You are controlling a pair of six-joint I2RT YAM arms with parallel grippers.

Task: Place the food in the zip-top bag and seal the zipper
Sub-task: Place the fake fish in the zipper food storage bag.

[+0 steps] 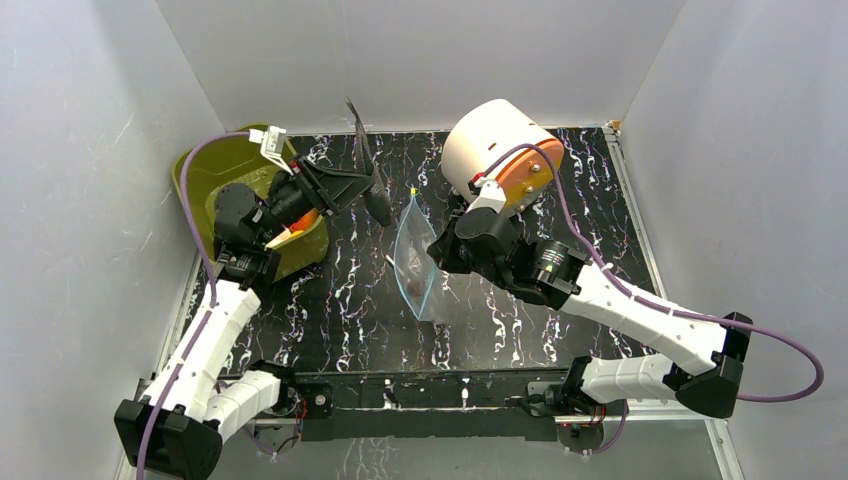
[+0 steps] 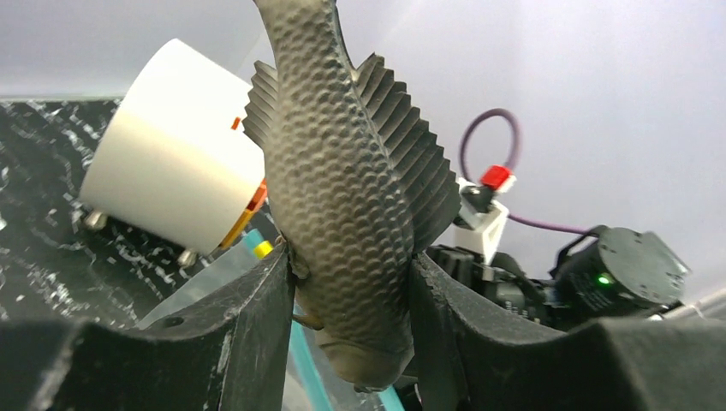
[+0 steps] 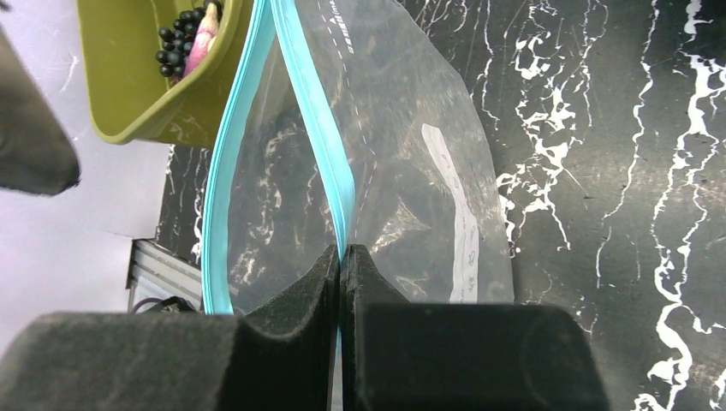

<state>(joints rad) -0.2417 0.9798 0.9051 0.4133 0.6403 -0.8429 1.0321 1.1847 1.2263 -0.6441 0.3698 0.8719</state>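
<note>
Black tabletop (image 1: 330,300): fish (image 2: 342,171) in L hand (image 2: 353,300)

An olive-green basket (image 1: 210,170) sits left of the left fingers (image 2: 240,342). From the right wrist, the basket (image 3: 128,86) is beyond and left of the right fingers (image 3: 291,342). A white drum with an orange end (image 1: 495,140) lies on its side just beyond the right fingers. The black, white-veined tabletop (image 1: 330,300) lies beneath both pairs of fingers. Pale walls (image 1: 400,60) stand beyond.

White walls (image 1: 400,60), black white-veined tabletop (image 1: 340,310)
</note>
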